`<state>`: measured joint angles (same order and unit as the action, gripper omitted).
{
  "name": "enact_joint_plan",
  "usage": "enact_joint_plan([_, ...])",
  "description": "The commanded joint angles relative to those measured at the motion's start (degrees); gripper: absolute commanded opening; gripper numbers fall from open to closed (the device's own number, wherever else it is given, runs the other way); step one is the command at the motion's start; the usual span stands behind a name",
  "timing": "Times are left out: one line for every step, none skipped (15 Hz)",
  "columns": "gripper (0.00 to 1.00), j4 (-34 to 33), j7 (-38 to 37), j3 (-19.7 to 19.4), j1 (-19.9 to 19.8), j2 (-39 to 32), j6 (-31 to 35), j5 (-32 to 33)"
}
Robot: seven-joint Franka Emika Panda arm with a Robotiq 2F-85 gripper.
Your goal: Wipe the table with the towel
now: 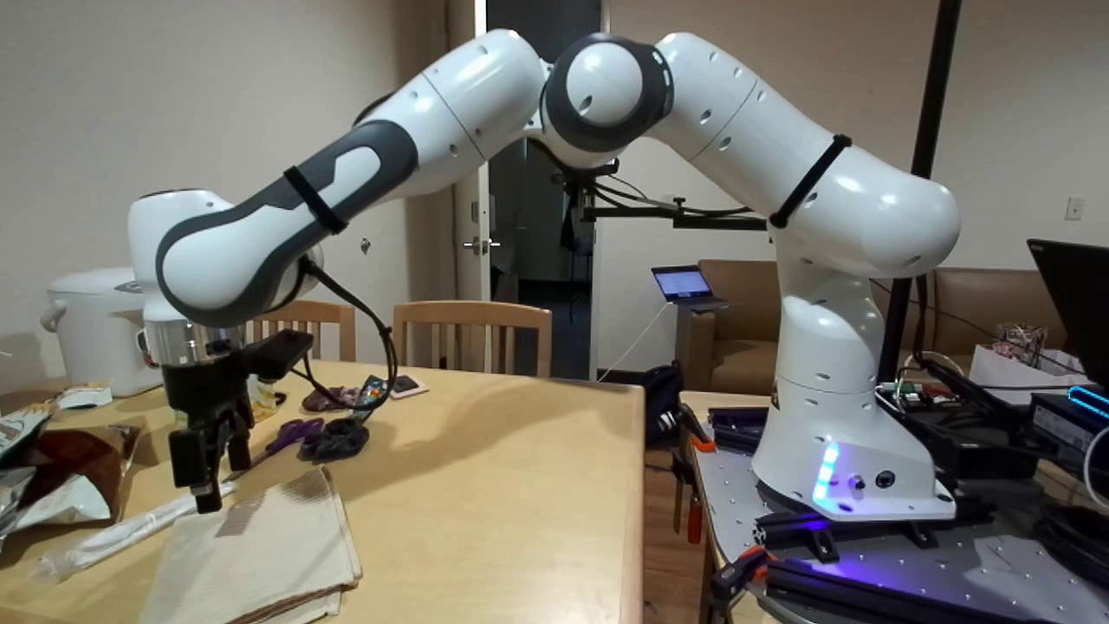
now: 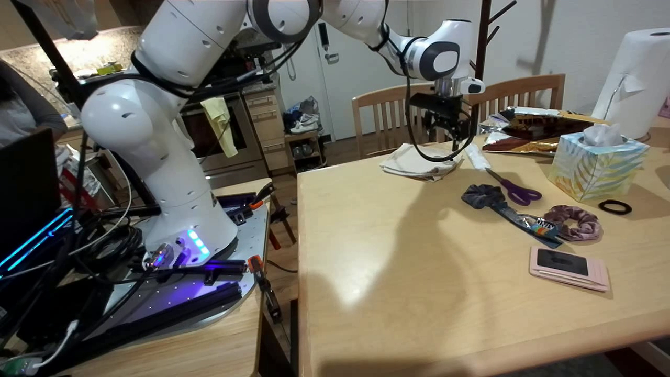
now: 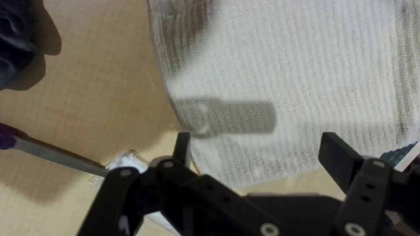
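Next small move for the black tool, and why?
Probably lower the black two-fingered tool slightly, jaws open, toward the folded cream-beige ribbed cloth towel. In the wrist view the jaws stand wide, with the towel's end showing between them and nothing pinched; any gap is hard to judge.

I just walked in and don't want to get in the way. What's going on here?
A robot arm is reaching out over a table, seemingly to wipe it. Its gripper points down, open, over one end of a folded towel, and holds nothing. The towel lies on the table with scissors beside it, so no wiping is under way at this moment.
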<state>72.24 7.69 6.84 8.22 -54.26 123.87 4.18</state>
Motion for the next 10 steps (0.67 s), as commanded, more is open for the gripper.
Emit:
enact_joint_plan([1.00, -6.6, 0.7, -0.3, -0.1, -5.7, -2.0, -0.9])
enact_joint_plan([1.00, -7.7, 0.8, -0.2, -0.2, -7.0, -2.7, -1.0])
enact_joint_plan([1.00, -8.1, 0.8, 0.0, -0.4, -7.3, -3.7, -1.5])
enact_joint_plan([1.00, -4.4, 0.1, -0.7, 0.2, -5.1, -1.1, -0.4])
enact_joint_plan([1.00, -5.2, 0.1, -0.7, 0.2, -6.0, -1.5, -0.4])
enact_joint_plan([1.00, -5.8, 0.1, -0.7, 0.3, -6.6, -1.8, -0.4])
enact_joint_plan([1.00, -6.2, 0.1, -0.7, 0.3, -6.8, -2.0, -0.4])
enact_joint_plan([1.00, -5.2, -1.2, -1.2, 0.9, -6.2, 1.2, 0.0])
enact_joint_plan([1.00, -6.5, -0.2, -1.1, 1.0, -7.2, 0.7, 0.2])
enact_joint_plan([0.89, -8.1, -1.1, -1.7, 1.7, -8.5, -0.3, 0.5])
